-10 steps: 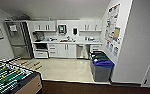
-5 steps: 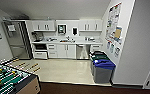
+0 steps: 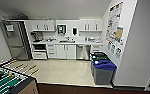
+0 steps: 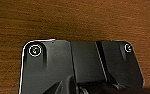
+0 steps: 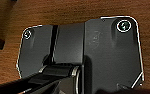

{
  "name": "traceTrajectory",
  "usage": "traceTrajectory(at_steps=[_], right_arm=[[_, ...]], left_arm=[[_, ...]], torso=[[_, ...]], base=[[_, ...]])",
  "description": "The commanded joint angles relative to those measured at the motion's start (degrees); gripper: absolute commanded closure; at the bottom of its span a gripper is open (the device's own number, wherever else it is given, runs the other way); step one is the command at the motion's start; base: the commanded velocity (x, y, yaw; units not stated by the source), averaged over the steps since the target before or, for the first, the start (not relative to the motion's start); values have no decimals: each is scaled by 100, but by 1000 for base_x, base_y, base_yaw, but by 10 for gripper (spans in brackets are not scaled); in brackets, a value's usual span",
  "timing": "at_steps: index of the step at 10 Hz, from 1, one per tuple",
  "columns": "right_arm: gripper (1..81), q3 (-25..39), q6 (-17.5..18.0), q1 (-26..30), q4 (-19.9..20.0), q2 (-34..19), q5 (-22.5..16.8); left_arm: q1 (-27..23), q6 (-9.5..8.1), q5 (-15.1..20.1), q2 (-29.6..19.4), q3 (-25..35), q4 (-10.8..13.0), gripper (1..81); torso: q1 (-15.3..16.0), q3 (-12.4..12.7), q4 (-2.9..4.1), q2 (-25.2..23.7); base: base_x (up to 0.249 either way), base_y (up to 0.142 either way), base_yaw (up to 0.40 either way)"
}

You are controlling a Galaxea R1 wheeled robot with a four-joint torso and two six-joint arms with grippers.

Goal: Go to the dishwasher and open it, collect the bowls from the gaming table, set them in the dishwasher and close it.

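1. Starting from the arms: both wrist views look straight down past the robot's dark wrist plates at a brown wood-grain floor [image 4: 73, 17]. Neither the left gripper nor the right gripper can be made out there, so I cannot tell whether either is wide, narrow or holding anything. The arms seem to be tucked low for driving, which would explain cameras that face the floor.

2. At the near left corner of the head view stands the gaming table [image 3: 8, 81], its green field crossed by rods with handles. No bowls can be told apart on the stretch that shows; they are too small or out of frame.

3. Beyond the brown strip lies a pale kitchen floor [image 3: 63, 71]. At its right edge, against the wall with posters [image 3: 115, 27], stand two bins: a grey one with a blue lid [image 3: 104, 71] and a dark one with a green lid [image 3: 99, 58] behind it, lined up along the wall, which leaves the middle free.

4. The dishwasher [image 3: 83, 52] sits under the far surface [image 3: 66, 42], right of the white cabinet doors [image 3: 66, 51]. Its grey steel front is shut, so opening it is judged not yet done.

5. A tall steel fridge [image 3: 16, 40] fills the far left corner.
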Motion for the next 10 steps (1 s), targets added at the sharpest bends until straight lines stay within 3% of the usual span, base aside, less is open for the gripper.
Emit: traceTrajectory(at_steps=[1,10], right_arm=[[10,26,4,303,45,16,-279],[10,35,30,294,62,7,-261]], left_arm=[[-336,25,251,38,21,7,10],[-336,16,128,-23,21,-37,10]], torso=[[0,0,0,0],[2,0,0,0]], base=[[132,0,0],[146,0,0]])
